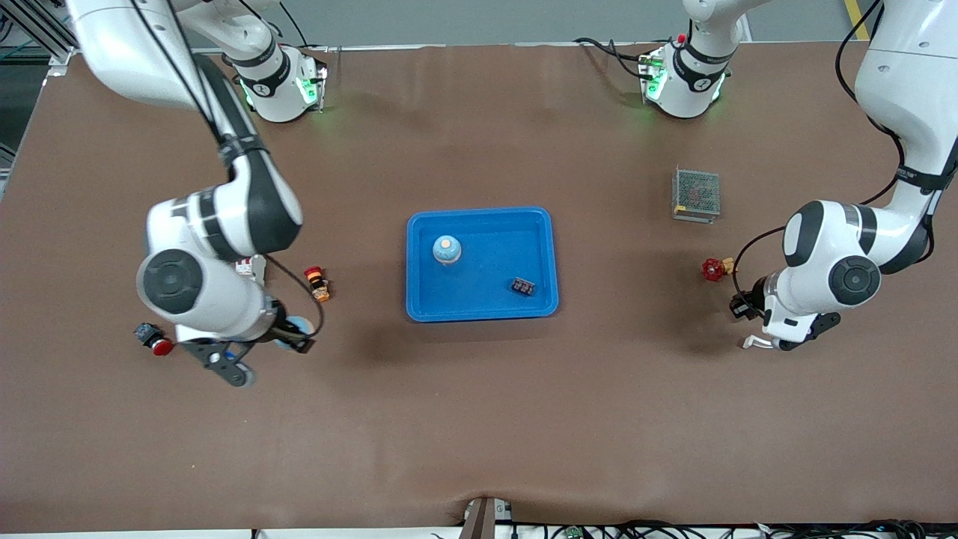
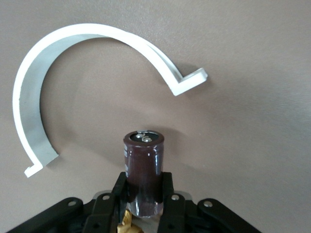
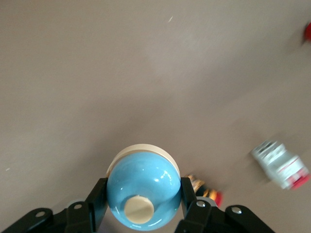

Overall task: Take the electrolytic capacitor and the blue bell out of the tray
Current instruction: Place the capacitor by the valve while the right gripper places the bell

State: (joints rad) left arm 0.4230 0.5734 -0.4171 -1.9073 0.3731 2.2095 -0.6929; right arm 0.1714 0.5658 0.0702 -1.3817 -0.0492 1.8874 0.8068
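1. Table: brown surface, carrying every item listed below. Both grippers are over it, one toward each arm's end.
2. Blue tray: lies mid-table, between the two grippers and well apart from each. It holds a second blue bell and a small black component, the latter nearer the front camera.
3. Right gripper: over bare table toward the right arm's end. In the right wrist view its fingers are clamped on either side of a blue bell, dome with a cream button and cream rim. The bell is in the grasp, not in the tray.
4. Left gripper: over the table toward the left arm's end. In the left wrist view its fingers are closed on a dark brown capacitor, metal terminals on its free end. The capacitor is in the grasp, not in the tray.
5. White curved bracket: lies on the table just beside the left gripper, apart from the capacitor.
6. Metal mesh box: near the left gripper, toward the bases.
7. Red valve handle: near the left gripper.
8. Red-capped push button: beside the right gripper.
9. Red and orange button: near the right gripper.
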